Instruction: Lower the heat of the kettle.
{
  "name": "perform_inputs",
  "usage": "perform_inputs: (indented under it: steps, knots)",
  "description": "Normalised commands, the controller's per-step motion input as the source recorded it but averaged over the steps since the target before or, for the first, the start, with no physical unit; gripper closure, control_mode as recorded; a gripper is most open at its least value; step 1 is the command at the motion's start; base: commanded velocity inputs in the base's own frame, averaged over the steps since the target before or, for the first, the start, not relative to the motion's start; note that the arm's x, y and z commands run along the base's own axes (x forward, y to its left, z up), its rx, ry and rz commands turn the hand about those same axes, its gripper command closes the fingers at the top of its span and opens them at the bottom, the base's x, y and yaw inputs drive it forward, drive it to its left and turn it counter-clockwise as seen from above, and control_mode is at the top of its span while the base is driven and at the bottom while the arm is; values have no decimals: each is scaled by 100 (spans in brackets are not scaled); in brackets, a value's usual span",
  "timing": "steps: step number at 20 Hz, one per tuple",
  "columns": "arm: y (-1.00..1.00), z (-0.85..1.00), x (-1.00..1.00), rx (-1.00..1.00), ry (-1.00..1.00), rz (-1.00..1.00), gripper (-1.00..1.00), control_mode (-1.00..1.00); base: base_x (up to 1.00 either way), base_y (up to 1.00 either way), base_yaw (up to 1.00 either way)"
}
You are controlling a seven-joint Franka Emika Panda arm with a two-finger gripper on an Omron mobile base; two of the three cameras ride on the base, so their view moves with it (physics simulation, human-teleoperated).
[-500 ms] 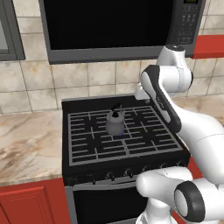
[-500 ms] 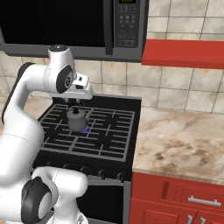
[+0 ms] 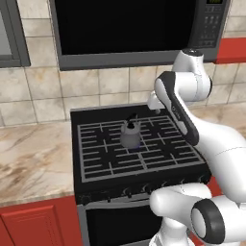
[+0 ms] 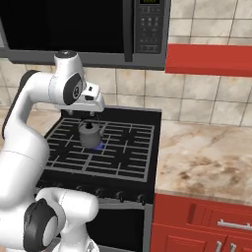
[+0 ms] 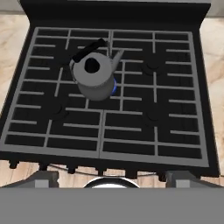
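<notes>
Fingers [image 5: 112,178] spread wide, high above stove [image 5: 175,131], kettle [image 5: 94,76] well below

- Black gas stove [image 3: 96,190] with grey grates, the landmark
- Black microwave [image 4: 147,24] mounted above the stove
- Beige marble counters [image 4: 206,152] on both sides
- Red cabinets [image 3: 38,223] below the counters

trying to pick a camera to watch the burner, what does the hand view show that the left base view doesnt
The hand view looks straight down on the kettle with its black handle, a blue flame glowing under its right edge, and the whole grate.

The left base view shows the microwave, the tiled wall, the marble counter, the red cabinet door and the arm over the stove's back right.

Both share the kettle, the stove grate and the knob row at the front edge.
</notes>
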Motion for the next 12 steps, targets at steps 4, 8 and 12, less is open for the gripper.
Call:
perform_inputs:
  steps: [4, 8, 12]
  knots:
    - [0, 0, 0, 0, 0, 0, -100, 100, 0, 48, -6]
    - [0, 0, 0, 0, 0, 0, -100, 100, 0, 44, -3]
    - [0, 0, 0, 0, 0, 0, -100, 100, 0, 31, 0]
